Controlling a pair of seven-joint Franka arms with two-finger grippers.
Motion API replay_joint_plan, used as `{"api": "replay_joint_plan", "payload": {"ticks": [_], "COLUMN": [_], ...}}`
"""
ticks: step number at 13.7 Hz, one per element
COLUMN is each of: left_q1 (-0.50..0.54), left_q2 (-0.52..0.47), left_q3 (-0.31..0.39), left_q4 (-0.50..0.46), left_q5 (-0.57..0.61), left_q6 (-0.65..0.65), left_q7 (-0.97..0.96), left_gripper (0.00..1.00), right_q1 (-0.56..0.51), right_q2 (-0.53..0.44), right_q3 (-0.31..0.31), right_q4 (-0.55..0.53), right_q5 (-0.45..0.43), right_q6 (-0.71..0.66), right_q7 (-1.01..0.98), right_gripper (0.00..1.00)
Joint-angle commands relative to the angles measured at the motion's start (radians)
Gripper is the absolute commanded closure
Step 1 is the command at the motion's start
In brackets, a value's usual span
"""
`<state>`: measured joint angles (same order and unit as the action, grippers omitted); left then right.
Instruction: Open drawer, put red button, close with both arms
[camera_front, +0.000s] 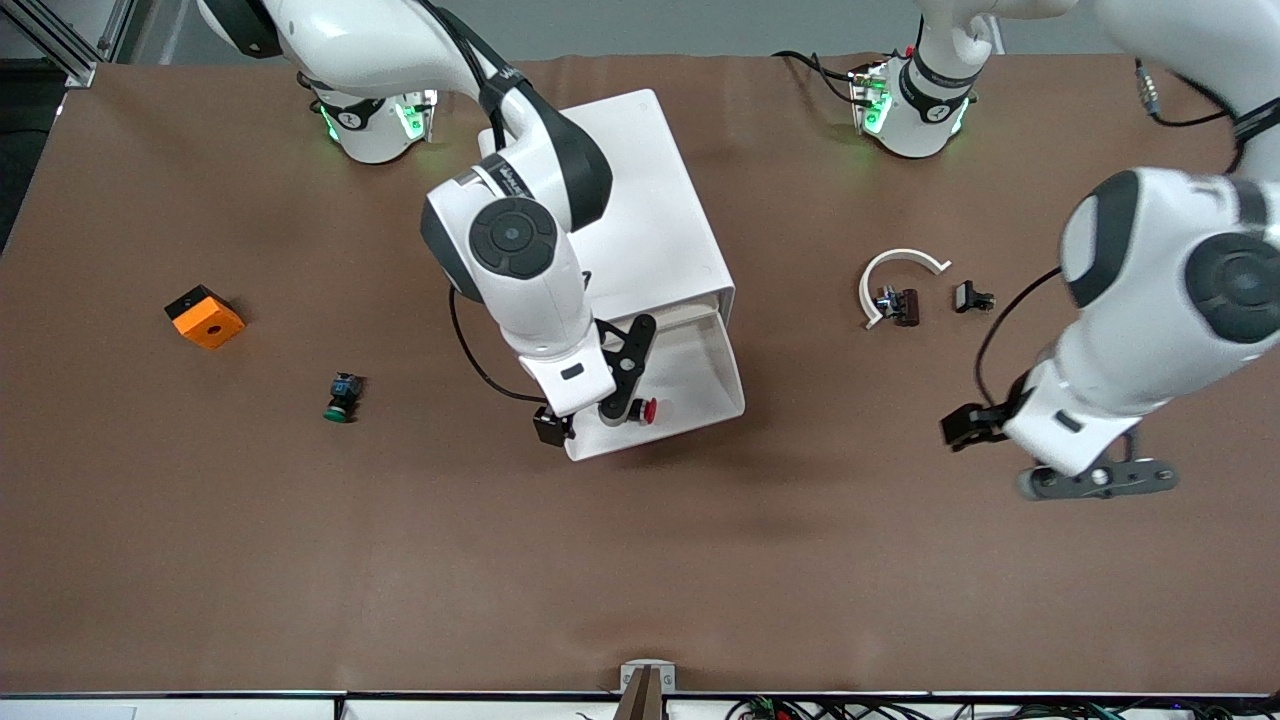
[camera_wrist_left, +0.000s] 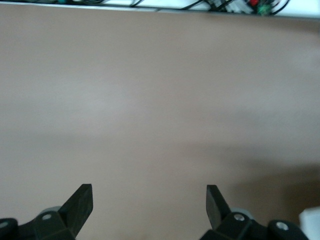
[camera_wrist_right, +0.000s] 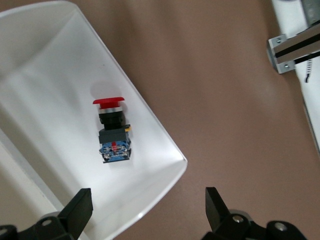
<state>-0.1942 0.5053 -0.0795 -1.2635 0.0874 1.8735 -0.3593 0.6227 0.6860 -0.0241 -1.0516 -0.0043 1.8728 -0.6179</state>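
Two white jointed arms with black joint bands work at a brown table (camera_front: 300, 560). At centre stands a white box-shaped cabinet (camera_front: 650, 210) whose white drawer (camera_front: 720, 385) is pulled out toward the front camera. The small red button (camera_front: 648, 410), with a round red mushroom cap on a black-and-blue body, lies on its side on the drawer floor; in the right wrist view (camera_wrist_right: 112, 131) it rests free, touching neither finger. The right gripper (camera_front: 622, 385) hangs over the open drawer well above the button, its black fingers (camera_wrist_right: 80, 207) spread apart and holding nothing. The left gripper (camera_front: 1095, 480) hovers over bare table toward the left arm's end, well apart from the cabinet, its fingers (camera_wrist_left: 82, 202) likewise spread wide and empty. Toward the right arm's end lie an orange block with a round hole (camera_front: 205, 317) and, nearer the front camera and nearer the cabinet, a green-capped button (camera_front: 343, 396) on its side. Between the cabinet and the left arm lie a white curved plastic arc (camera_front: 895, 272), a small dark part (camera_front: 900, 305) touching it, and a small black piece (camera_front: 972, 297) just beside these
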Motion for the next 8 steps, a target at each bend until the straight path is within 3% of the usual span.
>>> {"api": "replay_joint_plan", "payload": {"ticks": [1, 5, 8], "left_q1": [-0.071, -0.18, -0.244], "left_q2": [0.071, 0.171, 0.232], "left_q3": [0.003, 0.003, 0.006], "left_q4": [0.016, 0.019, 0.019], "left_q5": [0.009, 0.003, 0.005], "left_q6": [0.122, 0.31, 0.393], "left_q7": [-0.072, -0.15, -0.176], "left_gripper": [0.0, 0.0, 0.0], "right_q1": [-0.038, -0.075, -0.078], "right_q2": [-0.052, -0.147, -0.219], "right_q3": [0.01, 0.001, -0.005], "right_q4": [-0.001, -0.005, -0.013], "right_q5": [0.01, 0.007, -0.002], "right_q6": [-0.02, -0.064, -0.231], "right_q7": [0.003, 0.041, 0.257], "right_gripper": [0.0, 0.0, 0.0]}}
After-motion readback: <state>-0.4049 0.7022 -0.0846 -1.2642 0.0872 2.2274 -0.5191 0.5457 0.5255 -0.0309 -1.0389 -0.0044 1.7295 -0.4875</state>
